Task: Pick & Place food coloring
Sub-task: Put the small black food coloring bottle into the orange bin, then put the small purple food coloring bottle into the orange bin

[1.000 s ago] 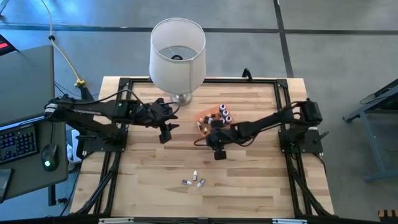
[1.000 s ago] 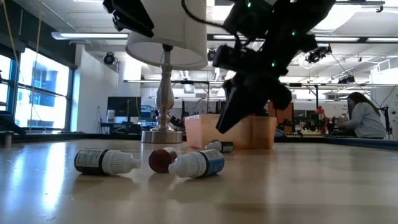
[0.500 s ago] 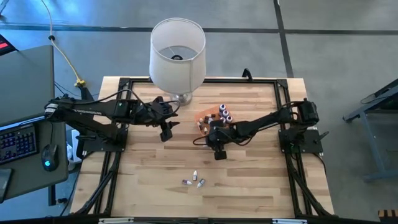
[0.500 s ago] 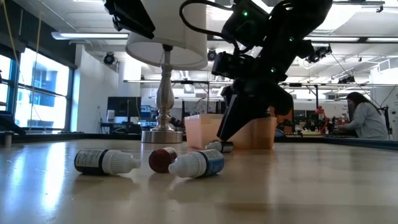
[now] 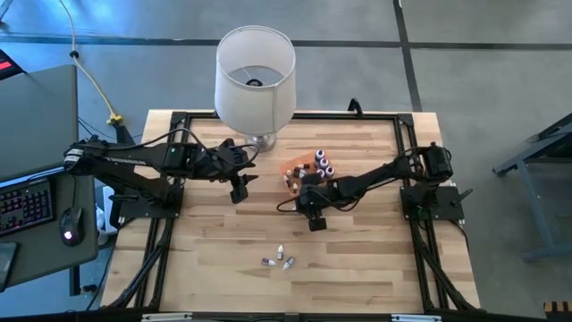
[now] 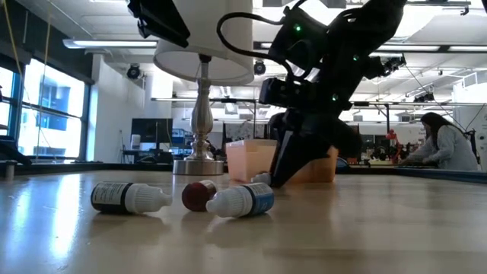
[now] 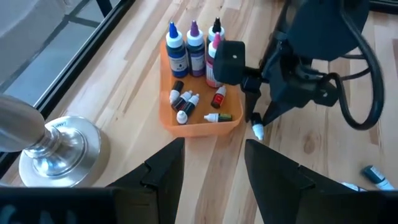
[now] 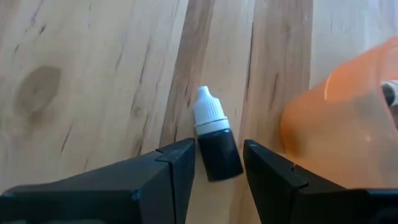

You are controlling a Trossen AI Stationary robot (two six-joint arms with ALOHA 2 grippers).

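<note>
My right gripper (image 8: 208, 171) low at table, just beside orange tray (image 7: 202, 124); fingers apart, straddling 1 dark food coloring bottle (image 8: 214, 143) lying flat on wood, white cap pointing away from me, not clamped. I see 3 more bottles (image 5: 279, 260) loose near front edge, well apart from tray. More bottles in tray. My left gripper (image 7: 211, 171) hovers beside lamp base (image 7: 59, 146), fingers spread, empty.

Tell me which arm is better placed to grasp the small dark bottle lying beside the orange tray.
The right. The right gripper is open with the dark dropper bottle between its fingers, beside the orange tray. The left gripper hangs farther off, near the lamp base.
</note>
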